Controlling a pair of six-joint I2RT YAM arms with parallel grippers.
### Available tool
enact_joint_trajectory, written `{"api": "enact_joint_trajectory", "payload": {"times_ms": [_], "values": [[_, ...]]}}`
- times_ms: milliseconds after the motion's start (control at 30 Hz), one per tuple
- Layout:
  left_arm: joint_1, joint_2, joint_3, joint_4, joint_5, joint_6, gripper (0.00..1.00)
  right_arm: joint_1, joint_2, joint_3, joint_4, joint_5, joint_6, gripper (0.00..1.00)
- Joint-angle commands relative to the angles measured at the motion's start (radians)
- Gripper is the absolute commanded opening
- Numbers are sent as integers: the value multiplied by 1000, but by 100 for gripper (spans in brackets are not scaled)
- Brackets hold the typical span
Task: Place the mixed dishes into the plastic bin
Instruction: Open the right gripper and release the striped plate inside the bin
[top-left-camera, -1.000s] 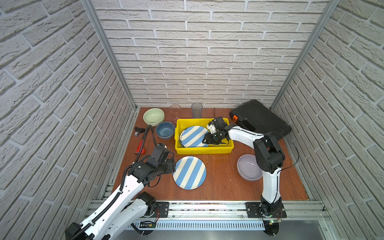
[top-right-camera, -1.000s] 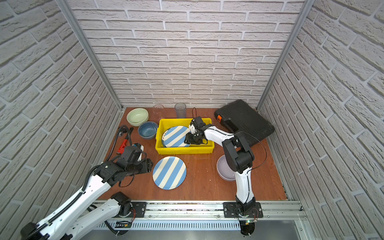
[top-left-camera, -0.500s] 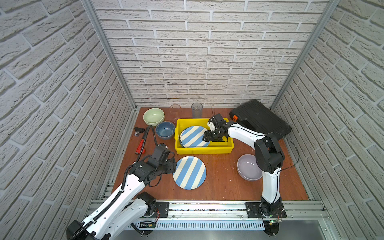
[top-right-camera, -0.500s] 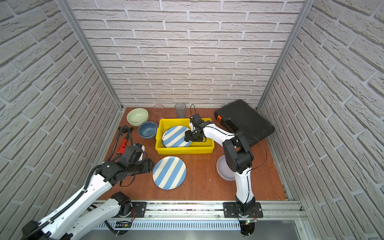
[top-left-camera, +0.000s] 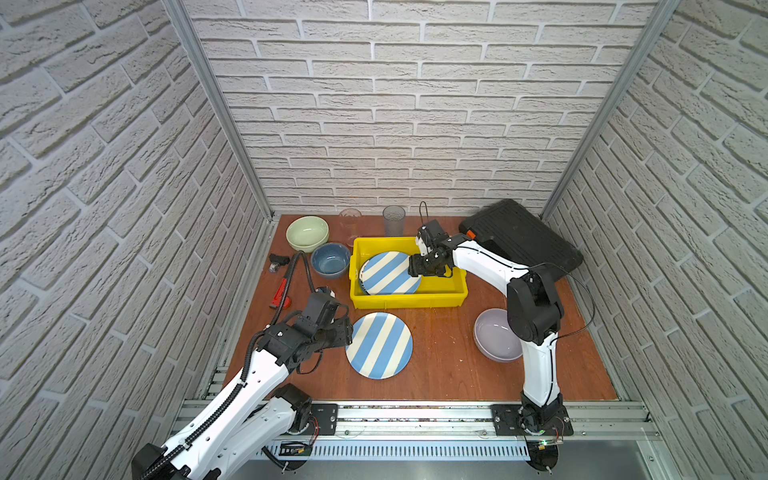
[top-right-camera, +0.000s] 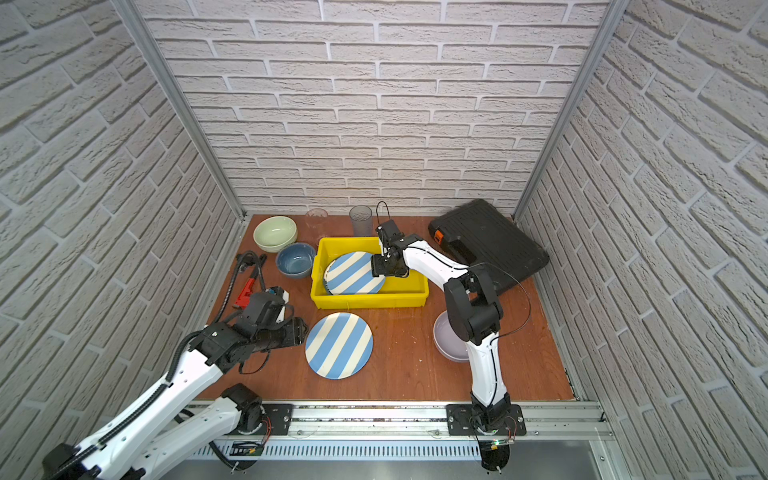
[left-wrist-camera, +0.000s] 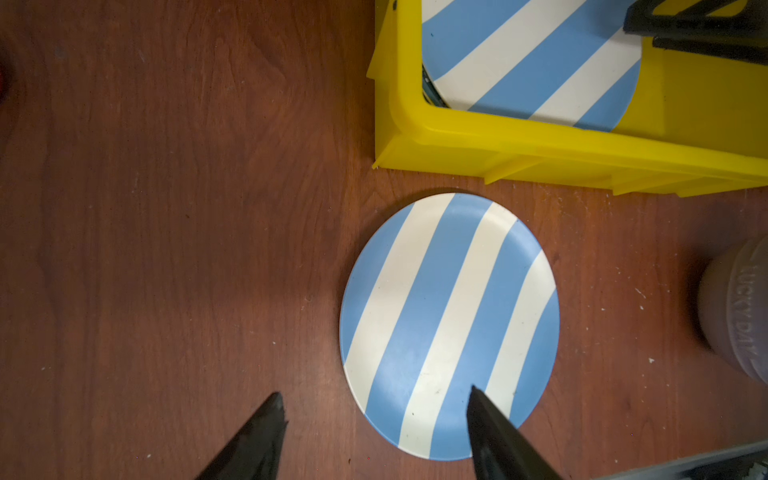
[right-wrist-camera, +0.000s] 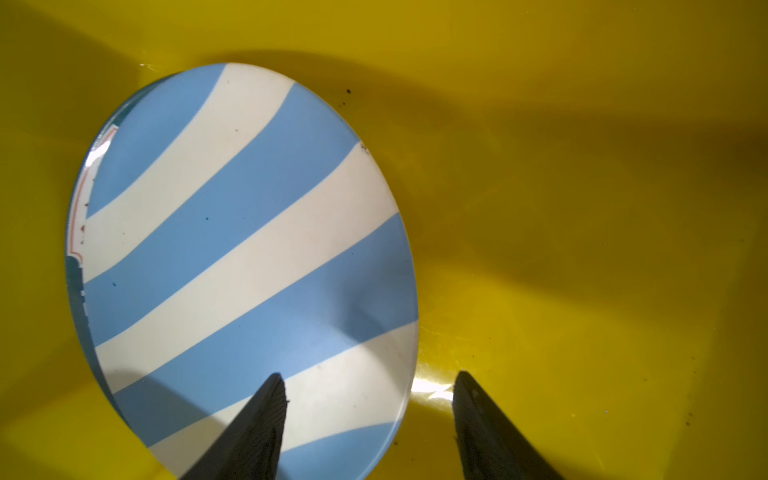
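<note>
Plate drop-off step, apparently: right gripper (right-wrist-camera: 365, 382) spread wide, empty, over striped plate (top-left-camera: 388, 272) lying in yellow bin (top-left-camera: 407, 301), frame centre. Next, likely: left gripper (left-wrist-camera: 374, 399), jaws wide, empty, must pinch rim of 2nd striped plate (top-left-camera: 379, 345), lower centre.

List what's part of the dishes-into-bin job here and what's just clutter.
Job:
- yellow bin
- striped plate in the bin
- striped plate on the table
- pale green bowl
- blue bowl
- lavender bowl
- clear tumbler
- greyish tumbler

Clutter:
- black case
- red hand tool
</note>
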Motion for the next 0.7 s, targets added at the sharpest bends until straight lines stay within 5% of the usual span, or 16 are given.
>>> {"api": "enact_joint_trajectory", "payload": {"times_ms": [0, 667], "values": [[-1, -9, -16, 34, 2, 16, 70, 23, 19, 45, -50, 66, -16, 65], [-1, -28, -24, 50, 14, 26, 70, 93, 89, 160, -95, 81, -2, 65]]}}
